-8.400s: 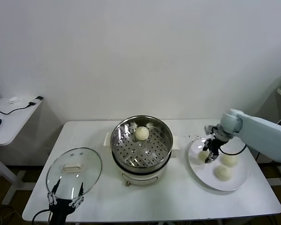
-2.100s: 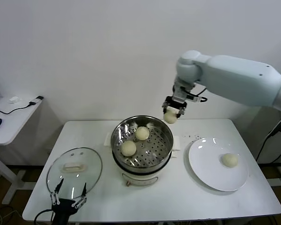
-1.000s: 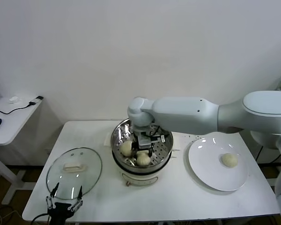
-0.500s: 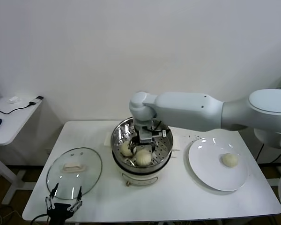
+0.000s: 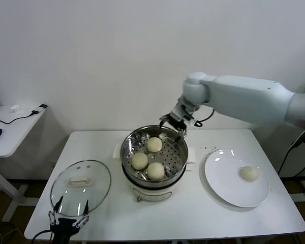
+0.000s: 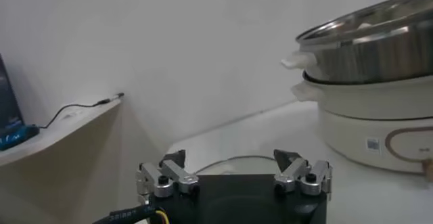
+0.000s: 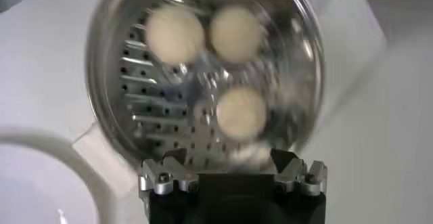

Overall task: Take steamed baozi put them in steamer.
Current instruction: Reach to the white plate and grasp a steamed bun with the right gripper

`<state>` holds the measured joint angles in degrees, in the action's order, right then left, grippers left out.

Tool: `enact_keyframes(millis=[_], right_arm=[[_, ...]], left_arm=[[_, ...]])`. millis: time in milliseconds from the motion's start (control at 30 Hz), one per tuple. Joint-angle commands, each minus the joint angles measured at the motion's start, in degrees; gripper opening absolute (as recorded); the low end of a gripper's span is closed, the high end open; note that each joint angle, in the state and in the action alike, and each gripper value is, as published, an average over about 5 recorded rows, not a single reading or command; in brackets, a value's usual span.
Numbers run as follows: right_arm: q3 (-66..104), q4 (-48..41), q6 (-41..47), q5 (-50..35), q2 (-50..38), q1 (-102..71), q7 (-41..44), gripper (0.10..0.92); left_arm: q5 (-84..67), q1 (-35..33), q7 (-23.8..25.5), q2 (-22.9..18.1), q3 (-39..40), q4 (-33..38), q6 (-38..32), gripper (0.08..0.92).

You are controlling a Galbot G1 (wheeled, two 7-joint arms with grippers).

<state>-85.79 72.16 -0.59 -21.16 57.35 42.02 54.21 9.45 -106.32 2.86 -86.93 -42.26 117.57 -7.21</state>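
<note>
Our steamer [image 5: 154, 152] holds three steamed baozi [image 5: 154, 171]; the last baozi [image 5: 249, 174] waits on the plate [image 5: 221, 183], to the right of our empty, spread-jawed right gripper [image 5: 174, 121]. Left gripper [image 5: 68, 221] idles released, far off.

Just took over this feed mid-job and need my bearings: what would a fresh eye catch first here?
The shiny steamer at the table's middle, with three baozi on its perforated floor. Above its far rim hangs the right gripper, open and empty. One last bun sits alone on the white plate to the right; the glass lid lies to the left, with the left gripper parked open at the near edge.
</note>
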Motion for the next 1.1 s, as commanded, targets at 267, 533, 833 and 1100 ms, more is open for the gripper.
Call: enact_keyframes(millis=[267, 533, 833, 1100], right_arm=[[5.11, -6.66, 12.92, 7.15, -26.17, -14.01, 10.42, 0.823], [19.82, -12.96, 8.89, 15.36, -26.84, -29.02, 11.72, 0.823], [30.40, -20.04, 5.28, 21.84, -21.85, -39.22, 10.48, 0.823], [32.76, -22.67, 4.81, 24.37, -18.85, -41.52, 9.76, 0.823]], left_arm=[[0.62, 0.29, 0.13, -0.09, 0.27, -0.02, 0.40, 0.823], [0.77, -0.06, 0.12, -0.43, 0.39, 0.06, 0.72, 0.823], [1.07, -0.59, 0.10, -0.96, 0.45, -0.07, 0.80, 0.823], [0.44, -1.07, 0.13, -1.18, 0.44, 0.20, 0.97, 0.823]])
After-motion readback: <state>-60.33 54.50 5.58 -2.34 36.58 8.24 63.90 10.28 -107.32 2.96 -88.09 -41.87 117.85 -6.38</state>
